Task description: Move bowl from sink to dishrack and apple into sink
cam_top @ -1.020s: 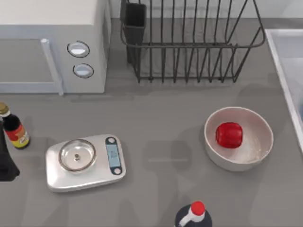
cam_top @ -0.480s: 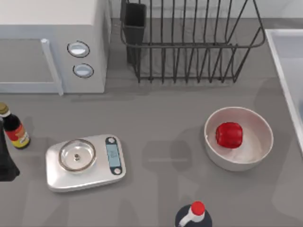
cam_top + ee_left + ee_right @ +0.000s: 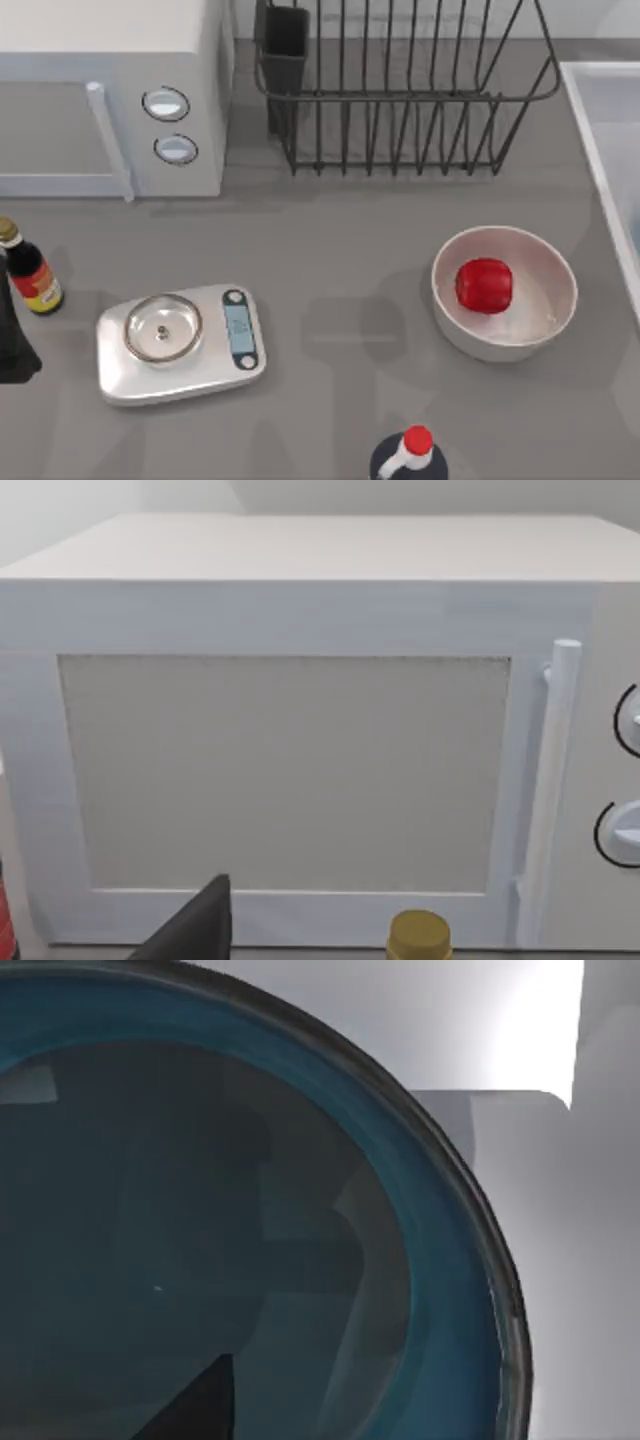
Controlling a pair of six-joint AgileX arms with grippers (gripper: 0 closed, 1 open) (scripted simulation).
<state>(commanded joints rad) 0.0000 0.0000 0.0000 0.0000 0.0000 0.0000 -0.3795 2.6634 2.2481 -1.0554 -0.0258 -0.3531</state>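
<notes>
The right wrist camera looks from close above into the bowl (image 3: 200, 1260), a smooth, deep teal dish with a dark rim, sitting in the pale sink (image 3: 560, 1260). One dark finger tip (image 3: 195, 1410) of the right arm pokes in over the bowl, but whether those fingers are spread or closed cannot be told. A likely slip here is pinching a slick, curved wall: the bowl could skate out or tip against the sink's straight side.

On the grey counter (image 3: 340, 250) the glossy red apple (image 3: 484, 285) rests inside a larger white bowl (image 3: 545, 330), with the sink rim (image 3: 585, 110) just beyond at the right. The empty dark wire dishrack (image 3: 400, 95) stands at the back; its thin bars could snag the bowl.

The left arm (image 3: 12, 340) is parked at the left edge, facing a boxy white microwave (image 3: 300, 730); its fingers' state cannot be told.
</notes>
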